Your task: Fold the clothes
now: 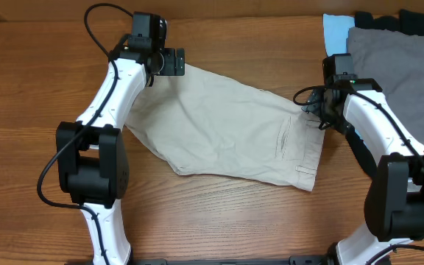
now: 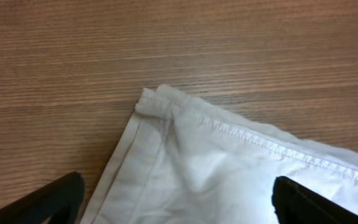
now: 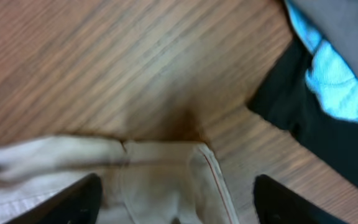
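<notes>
The beige shorts point(image 1: 227, 129) lie folded lengthwise across the middle of the table, hem at the upper left, waistband at the right. My left gripper point(image 1: 169, 62) hovers open over the hem corner point(image 2: 160, 109), its fingers either side of the cloth point(image 2: 179, 205). My right gripper point(image 1: 316, 110) is open over the waistband's far corner point(image 3: 166, 168), fingers apart above the fabric point(image 3: 176, 202). Neither gripper holds anything.
A pile of grey shorts point(image 1: 400, 62), a light blue garment point(image 1: 336, 33) and a black garment point(image 1: 396, 20) lies at the back right, close to my right arm. They also show in the right wrist view point(image 3: 328, 81). Bare wood table point(image 1: 234, 221) lies in front.
</notes>
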Robot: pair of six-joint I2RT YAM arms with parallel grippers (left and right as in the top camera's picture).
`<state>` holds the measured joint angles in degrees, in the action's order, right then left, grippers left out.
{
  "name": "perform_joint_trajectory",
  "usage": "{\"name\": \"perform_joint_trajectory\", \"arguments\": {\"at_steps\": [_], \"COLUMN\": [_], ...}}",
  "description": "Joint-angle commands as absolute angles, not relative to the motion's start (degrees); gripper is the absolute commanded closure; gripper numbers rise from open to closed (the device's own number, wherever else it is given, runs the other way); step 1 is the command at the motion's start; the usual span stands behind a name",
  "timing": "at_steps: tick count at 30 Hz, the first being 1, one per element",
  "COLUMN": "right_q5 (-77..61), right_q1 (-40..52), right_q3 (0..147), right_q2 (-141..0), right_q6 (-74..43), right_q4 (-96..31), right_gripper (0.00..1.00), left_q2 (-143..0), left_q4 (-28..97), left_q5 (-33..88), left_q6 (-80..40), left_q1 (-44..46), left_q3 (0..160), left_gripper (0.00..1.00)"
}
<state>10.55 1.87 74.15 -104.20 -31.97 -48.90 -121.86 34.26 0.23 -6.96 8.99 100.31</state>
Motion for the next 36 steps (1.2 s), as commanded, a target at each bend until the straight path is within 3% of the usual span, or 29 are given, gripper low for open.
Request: {"name": "perform_joint_trajectory", "arguments": {"at_steps": [1, 7, 15, 30, 36], "right_q5": [9.3, 0.6, -7.8, -8.7, -8.7], "right_q1": [1.8, 1.8, 1.9, 1.9, 1.9], "right_q3": [77.6, 78.7, 72.8, 67.9, 67.9], "right_q2": [-101.8, -96.4, -96.2, -96.2, -96.2], "right_q6": [-29.9, -24.3, -20.7, -19.7, -19.7], "right_q4": [-52.1, -60.5, -60.9, -58.2, -57.0], "right_gripper": [0.15, 0.12, 0.10, 0.13, 0.13], "left_q2": [-121.8, -121.6, -122.5, -131.1, -135.1], "left_q4": [38.1, 53.6, 56.4, 62.6, 64.3], "left_q5": [-0.6, 0.8, 6.0, 5.0, -3.3], "left_q6": [-2.7, 0.4, 6.4, 8.1, -0.7], "left_q1": [7.8, 4.2, 2.4, 2.6, 2.5], "left_q3": [103.0, 110.4, 106.1, 103.4, 103.4], "left_gripper": [0.00, 0.00, 0.00, 0.25, 0.28]}}
